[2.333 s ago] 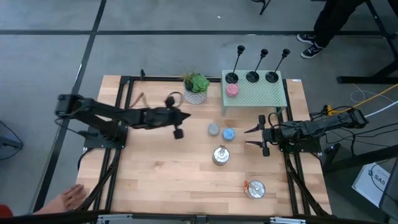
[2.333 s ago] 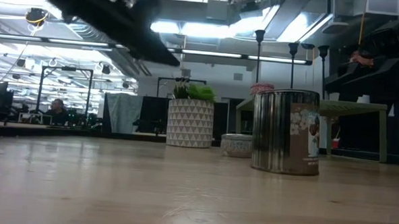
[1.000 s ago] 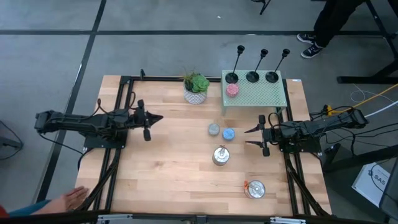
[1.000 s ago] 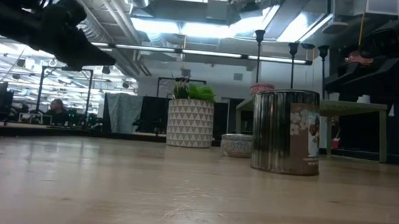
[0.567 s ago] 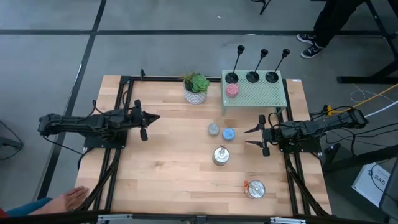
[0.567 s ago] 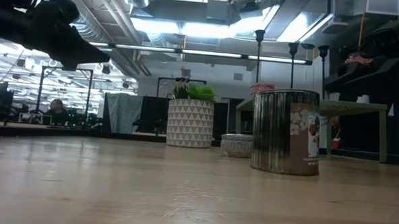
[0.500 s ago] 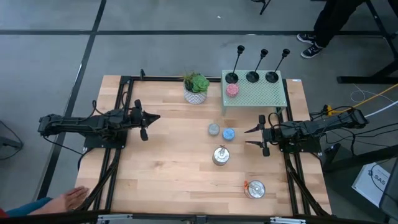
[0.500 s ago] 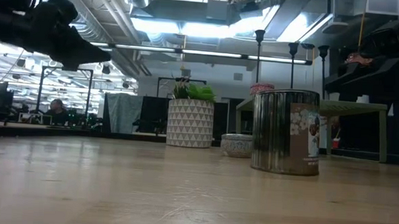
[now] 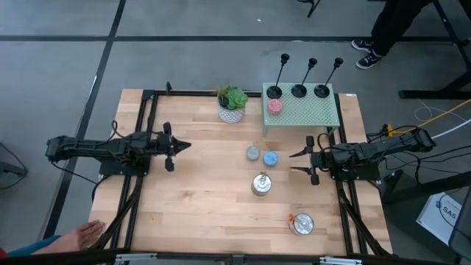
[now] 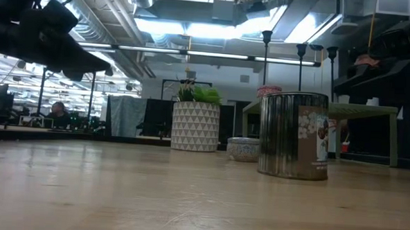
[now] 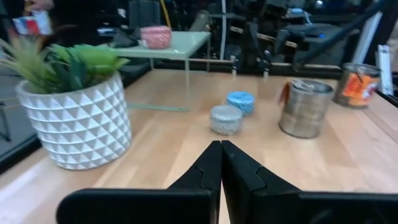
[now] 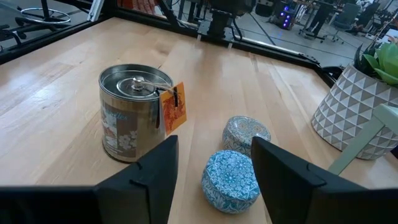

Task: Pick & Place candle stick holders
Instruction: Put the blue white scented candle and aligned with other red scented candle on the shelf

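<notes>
Three black candle stick holders (image 9: 274, 92) (image 9: 299, 91) (image 9: 321, 91) stand by their round bases in a row on the far part of the green perforated stand (image 9: 305, 114) at the table's back right. Their thin stems also show in the low view (image 10: 266, 41). My left gripper (image 9: 185, 146) is shut and empty over the table's left part, far from them; its closed fingers show in the left wrist view (image 11: 221, 158). My right gripper (image 9: 294, 162) is open and empty near the right edge, just in front of the stand, also seen in the right wrist view (image 12: 214, 168).
A white potted plant (image 9: 232, 104) stands left of the stand, which also carries a pink candle (image 9: 274, 106). A grey candle (image 9: 253, 153), a blue candle (image 9: 270, 157) and two silver tins (image 9: 260, 184) (image 9: 301, 224) sit mid-table. A person's hand (image 9: 81, 235) rests at the near left corner.
My left gripper, still shut, has drawn back from the table's middle toward its left edge and has come level there, with only a small shift in the last half second. My right gripper and all objects have stayed where they were.
</notes>
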Motion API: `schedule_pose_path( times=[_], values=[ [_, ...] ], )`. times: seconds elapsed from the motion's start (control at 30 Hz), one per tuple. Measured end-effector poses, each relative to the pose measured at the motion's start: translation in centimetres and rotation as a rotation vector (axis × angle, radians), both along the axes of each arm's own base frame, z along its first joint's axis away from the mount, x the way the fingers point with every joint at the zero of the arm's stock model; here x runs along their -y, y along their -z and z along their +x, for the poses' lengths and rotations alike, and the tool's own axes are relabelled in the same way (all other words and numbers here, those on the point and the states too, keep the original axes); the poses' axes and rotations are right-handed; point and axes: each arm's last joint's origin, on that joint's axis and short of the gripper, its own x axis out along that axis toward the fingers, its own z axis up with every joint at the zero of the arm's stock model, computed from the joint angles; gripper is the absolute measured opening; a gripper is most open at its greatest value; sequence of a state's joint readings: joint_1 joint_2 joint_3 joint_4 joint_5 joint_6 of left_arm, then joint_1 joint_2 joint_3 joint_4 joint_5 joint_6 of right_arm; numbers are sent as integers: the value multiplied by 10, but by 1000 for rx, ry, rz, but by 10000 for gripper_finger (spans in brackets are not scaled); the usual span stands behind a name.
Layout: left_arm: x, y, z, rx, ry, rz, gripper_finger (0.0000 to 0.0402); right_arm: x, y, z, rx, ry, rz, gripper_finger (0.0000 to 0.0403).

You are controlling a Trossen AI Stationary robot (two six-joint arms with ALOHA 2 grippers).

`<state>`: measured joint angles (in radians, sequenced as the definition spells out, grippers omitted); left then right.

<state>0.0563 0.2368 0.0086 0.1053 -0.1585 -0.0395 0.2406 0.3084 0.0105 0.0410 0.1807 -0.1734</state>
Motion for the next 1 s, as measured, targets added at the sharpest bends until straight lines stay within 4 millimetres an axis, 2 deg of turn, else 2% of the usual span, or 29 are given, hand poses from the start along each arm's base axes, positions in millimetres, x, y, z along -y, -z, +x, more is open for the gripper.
schedule_pose_path(
  times=[0.3, 0.57, 1.0],
  values=[
    [1, 7, -1, -69, 39, -55, 3, 0, 0, 0, 0, 0, 0, 204],
    [1, 0, -6, -118, 23, -92, 3, 0, 0, 0, 0, 0, 0, 204],
    [1, -6, -9, 2, 4, 17, 1, 0, 0, 0, 0, 0, 0, 204]
  ],
)
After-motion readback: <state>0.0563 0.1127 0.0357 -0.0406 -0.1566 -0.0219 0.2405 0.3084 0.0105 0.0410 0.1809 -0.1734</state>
